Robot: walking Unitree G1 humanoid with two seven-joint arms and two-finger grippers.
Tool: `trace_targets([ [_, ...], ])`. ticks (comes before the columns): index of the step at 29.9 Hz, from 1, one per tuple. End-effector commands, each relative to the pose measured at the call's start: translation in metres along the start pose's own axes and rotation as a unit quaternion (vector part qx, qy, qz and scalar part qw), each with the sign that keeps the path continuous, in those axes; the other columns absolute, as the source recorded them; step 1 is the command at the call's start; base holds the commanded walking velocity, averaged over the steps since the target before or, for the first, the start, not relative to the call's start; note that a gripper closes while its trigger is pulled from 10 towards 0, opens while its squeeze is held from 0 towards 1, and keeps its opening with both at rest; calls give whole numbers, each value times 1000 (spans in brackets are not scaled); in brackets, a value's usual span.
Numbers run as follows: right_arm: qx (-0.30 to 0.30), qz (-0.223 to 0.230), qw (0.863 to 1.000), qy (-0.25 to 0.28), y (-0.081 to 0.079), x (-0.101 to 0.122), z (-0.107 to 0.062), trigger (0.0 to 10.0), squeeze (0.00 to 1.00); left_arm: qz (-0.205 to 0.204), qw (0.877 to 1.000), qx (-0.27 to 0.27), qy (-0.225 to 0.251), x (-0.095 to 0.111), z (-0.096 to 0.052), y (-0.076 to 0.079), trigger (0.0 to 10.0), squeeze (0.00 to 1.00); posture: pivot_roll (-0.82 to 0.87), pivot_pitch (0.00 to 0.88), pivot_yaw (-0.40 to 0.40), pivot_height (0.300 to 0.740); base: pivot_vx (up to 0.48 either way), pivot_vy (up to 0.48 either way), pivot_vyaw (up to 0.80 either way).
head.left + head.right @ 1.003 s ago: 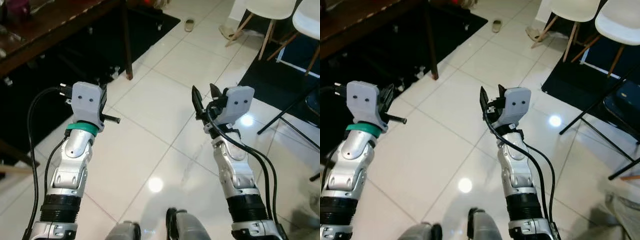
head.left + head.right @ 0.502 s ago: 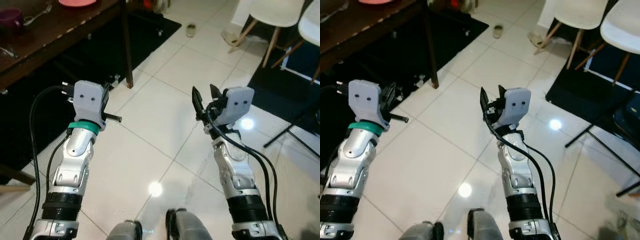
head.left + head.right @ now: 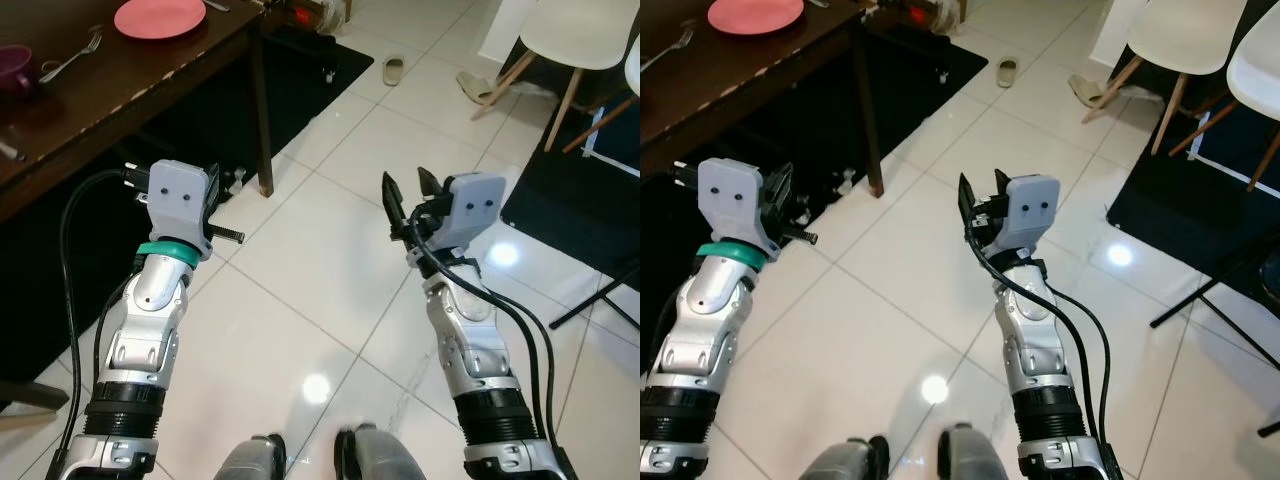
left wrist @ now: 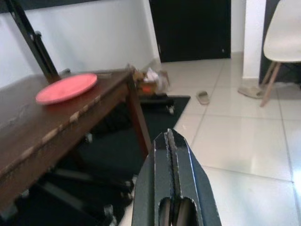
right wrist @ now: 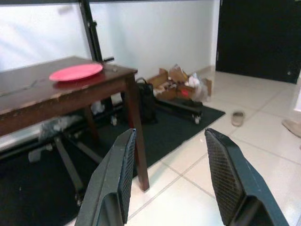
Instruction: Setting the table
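Dark wooden table (image 3: 120,80) is carrying the pink plate (image 3: 159,16), well ahead of both empty grippers. Left gripper (image 4: 171,141) is holding its jaws together; right gripper (image 5: 171,155) is holding them apart. Table leg (image 3: 262,110) is risking no knock, judging by how far ahead of the left arm it is standing.

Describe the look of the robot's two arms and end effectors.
Both arms are silver metal with ribbed black collars. Each wrist carries a grey box with two dark dots. The left end effector and right end effector have long black fingers; the right's pads are cross-hatched. A teal ring circles the left wrist. Black cables loop alongside both arms.
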State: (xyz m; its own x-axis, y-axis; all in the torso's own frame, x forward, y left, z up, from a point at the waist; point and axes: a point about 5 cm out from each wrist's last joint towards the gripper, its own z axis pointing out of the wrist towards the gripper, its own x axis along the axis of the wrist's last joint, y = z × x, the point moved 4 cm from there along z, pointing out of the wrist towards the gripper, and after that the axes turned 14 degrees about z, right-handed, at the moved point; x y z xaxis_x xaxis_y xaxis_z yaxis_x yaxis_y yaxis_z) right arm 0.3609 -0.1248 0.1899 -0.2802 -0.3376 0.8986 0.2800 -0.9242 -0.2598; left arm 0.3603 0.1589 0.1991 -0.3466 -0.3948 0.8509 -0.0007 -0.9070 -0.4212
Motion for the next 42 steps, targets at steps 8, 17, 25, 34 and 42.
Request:
trace_targets([
  [8,-9,-1,1000,-3,6,-3,-3,10000,0,0,1000,-10,-5,-4,-1,5,10000,0,-30,91,70,740,480,0,0],
  [17,-20,7,1000,0,9,-2,-4,10000,0,-1,1000,-13,-3,-3,0,6,10000,0,-30,94,72,740,480,0,0],
  [25,-21,8,1000,2,9,-2,-4,10000,0,-1,1000,-13,-3,-3,0,6,10000,0,-30,99,72,740,480,0,0],
  [34,-18,9,1000,2,7,-2,-4,10000,0,-3,1000,-12,-2,-3,0,6,10000,0,-30,102,73,740,480,0,0],
  [42,-18,10,1000,4,7,-1,-4,10000,0,-3,1000,-12,0,-2,0,7,10000,0,-29,108,71,740,480,0,0],
])
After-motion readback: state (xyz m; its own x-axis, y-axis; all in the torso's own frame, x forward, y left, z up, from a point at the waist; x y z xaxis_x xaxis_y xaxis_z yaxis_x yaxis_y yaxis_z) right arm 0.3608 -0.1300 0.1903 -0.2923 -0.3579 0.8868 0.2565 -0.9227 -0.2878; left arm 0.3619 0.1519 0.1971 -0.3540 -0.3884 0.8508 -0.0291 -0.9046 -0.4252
